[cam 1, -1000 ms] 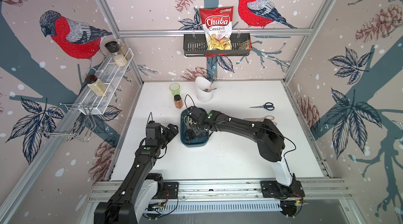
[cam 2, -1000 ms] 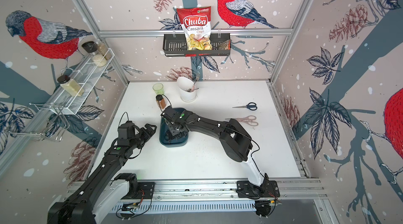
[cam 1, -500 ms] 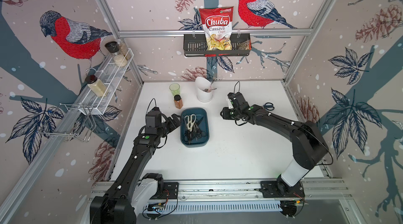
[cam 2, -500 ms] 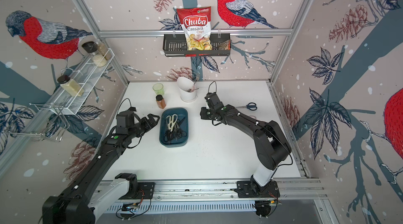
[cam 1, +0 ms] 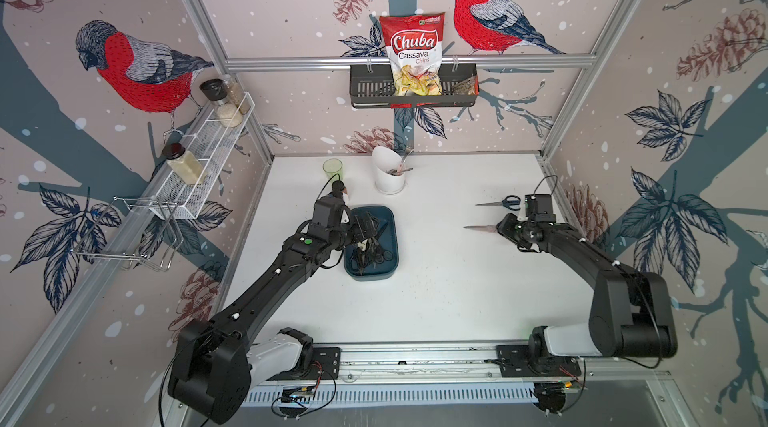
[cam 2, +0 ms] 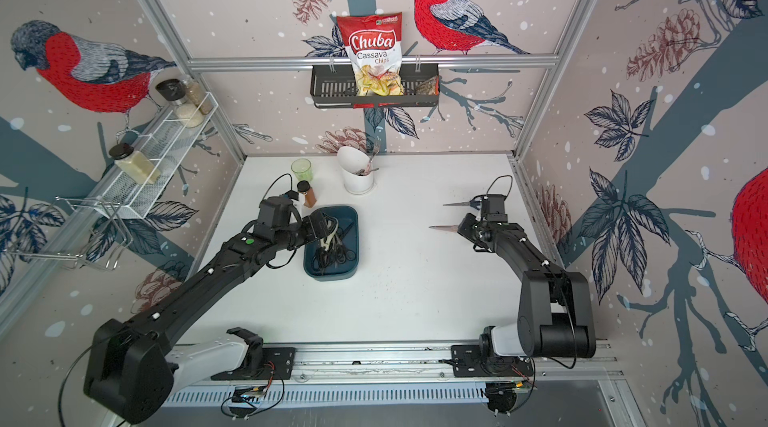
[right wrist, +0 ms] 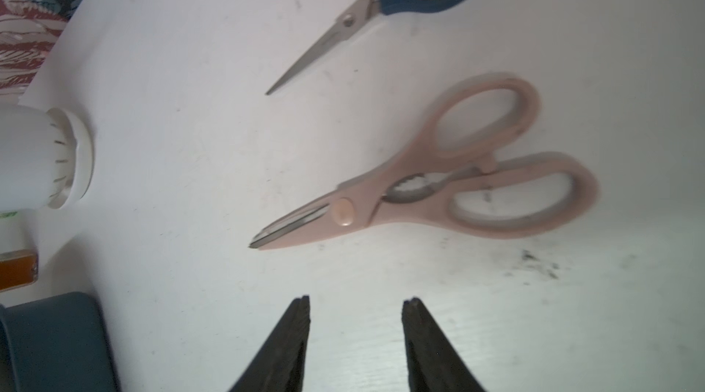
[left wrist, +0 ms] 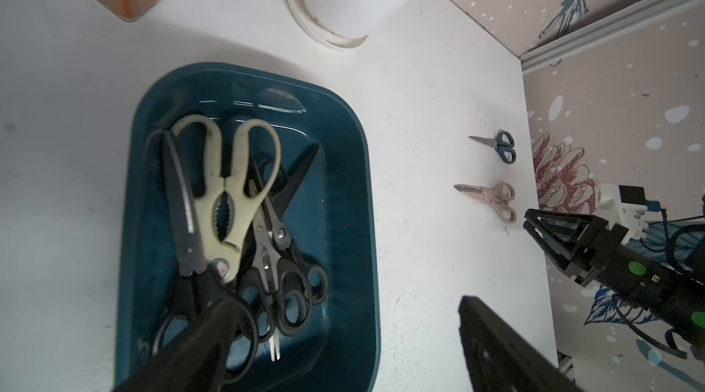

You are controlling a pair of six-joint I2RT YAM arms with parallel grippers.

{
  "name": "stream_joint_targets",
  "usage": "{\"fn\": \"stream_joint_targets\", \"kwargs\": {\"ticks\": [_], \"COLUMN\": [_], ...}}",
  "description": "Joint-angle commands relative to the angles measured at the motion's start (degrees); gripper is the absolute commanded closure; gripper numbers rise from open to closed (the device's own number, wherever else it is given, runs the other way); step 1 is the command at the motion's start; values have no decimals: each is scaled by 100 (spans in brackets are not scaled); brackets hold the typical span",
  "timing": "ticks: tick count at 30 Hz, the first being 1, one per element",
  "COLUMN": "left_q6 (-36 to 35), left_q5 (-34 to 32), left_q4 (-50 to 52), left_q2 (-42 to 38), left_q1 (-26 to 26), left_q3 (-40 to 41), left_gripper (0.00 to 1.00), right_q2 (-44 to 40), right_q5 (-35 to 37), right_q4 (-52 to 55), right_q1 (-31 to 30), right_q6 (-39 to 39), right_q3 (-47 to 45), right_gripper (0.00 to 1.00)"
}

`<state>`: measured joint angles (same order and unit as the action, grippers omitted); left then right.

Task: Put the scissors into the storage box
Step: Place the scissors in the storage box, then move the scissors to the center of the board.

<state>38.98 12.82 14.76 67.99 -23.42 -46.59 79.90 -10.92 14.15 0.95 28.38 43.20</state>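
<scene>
Right claw, top views: the right claw (cam 1: 503,226) is now found at the right side of the table (cam 1: 436,300), over the handles of the pinkish scissors (cam 1: 480,228). A second ago it was seen down at the storage box (cam 1: 370,277), so the crossing has only just been made. Its jaw gap cannot be read in these views.
Left claw, top views: the left claw (cam 2: 322,228) has been brought from beside the box to above the side of the box nearest its own arm. Its jaws are spread wide and nothing is held.
Loose pairs, top views: the pinkish pair and the dark-blue-handled scissors (cam 1: 505,202) are left on the table, well apart from the box.
Left wrist view: the cream-handled shears (left wrist: 229,195) are seen lying across several black-handled scissors (left wrist: 290,275) inside the box. Nothing is gripped between the left claw's fingers (left wrist: 198,348). The right claw appears just beside the pinkish handles.
Right wrist view: the right claw's jaws are held partly open and empty. The pinkish pair lies flat and closed just ahead of the fingertips (right wrist: 303,306), with the dark-blue pair beyond it.
Meaning for the task: one delivery is judged finished, and two pairs remain to be fetched, the pinkish one most likely first.
</scene>
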Motion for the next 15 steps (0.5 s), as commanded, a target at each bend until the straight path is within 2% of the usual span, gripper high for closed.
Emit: {"fn": "stream_joint_targets", "kwargs": {"ticks": [1, 6, 15], "left_q6": [-7, 233, 454], "left_q5": [-272, -471, -686], "left_q4": [-114, -340, -490], "left_q2": [200, 447, 628], "left_q1": [-290, -748, -1155], "left_q3": [-136, -136, 49], "left_gripper": [6, 6, 6], "right_q2": [-147, -50, 525], "right_q5": [-333, -552, -507], "right_q4": [-109, -255, -572], "right_q1": [467, 898, 960], "right_q6": [-325, -391, -351], "right_q3": [-149, -128, 81], "right_gripper": [48, 46, 45]}}
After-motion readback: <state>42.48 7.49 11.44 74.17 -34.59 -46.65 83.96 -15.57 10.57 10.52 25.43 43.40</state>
